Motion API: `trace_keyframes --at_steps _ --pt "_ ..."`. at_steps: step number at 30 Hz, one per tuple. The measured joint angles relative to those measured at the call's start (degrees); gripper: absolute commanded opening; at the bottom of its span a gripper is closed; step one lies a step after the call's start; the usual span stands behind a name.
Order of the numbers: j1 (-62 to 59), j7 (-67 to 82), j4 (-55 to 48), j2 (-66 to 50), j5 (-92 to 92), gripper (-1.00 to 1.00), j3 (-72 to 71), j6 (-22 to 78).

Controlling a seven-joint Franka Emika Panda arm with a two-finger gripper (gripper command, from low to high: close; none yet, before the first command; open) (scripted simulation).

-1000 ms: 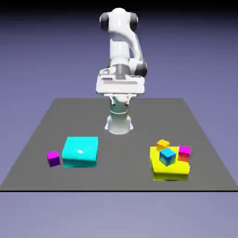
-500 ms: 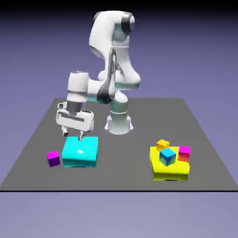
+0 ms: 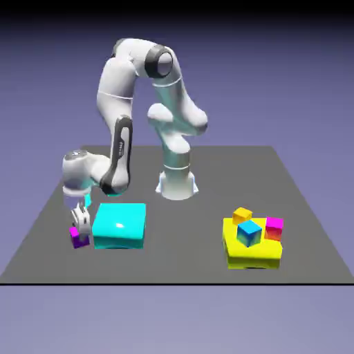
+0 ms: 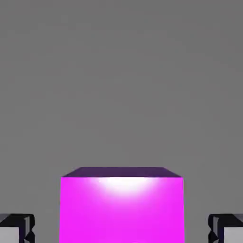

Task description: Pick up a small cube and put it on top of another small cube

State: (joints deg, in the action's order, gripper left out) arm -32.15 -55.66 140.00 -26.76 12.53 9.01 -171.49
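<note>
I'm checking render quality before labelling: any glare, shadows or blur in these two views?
Hand view: sharp, with a white glare patch on the small cube top, near its far edge. Exterior view: crisp too, a small highlight on the cyan block; no clear cast shadows on the table.

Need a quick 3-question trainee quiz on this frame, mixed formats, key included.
1. True or false: the gripper has already closed on the small cube.
2. In the exterior view, the small cube sits beside which block? A) cyan block B) yellow block C) neither
3. Fill in: in the hand view, the cube lies ____ the two finger tips.

Key: 1 false, gaps show on both sides of the cube; 2 A; 3 between.
</note>
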Motion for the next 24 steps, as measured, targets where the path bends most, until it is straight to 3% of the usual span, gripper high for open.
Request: trace_keyframes --at_steps 7,24 --pt "6.8 -4.1 3.5 12.4 -5.3 -1.00 7.5 8.7" --pt "38.1 10.2 -1.1 32.7 -10.5 -1.00 -26.6 29.7"
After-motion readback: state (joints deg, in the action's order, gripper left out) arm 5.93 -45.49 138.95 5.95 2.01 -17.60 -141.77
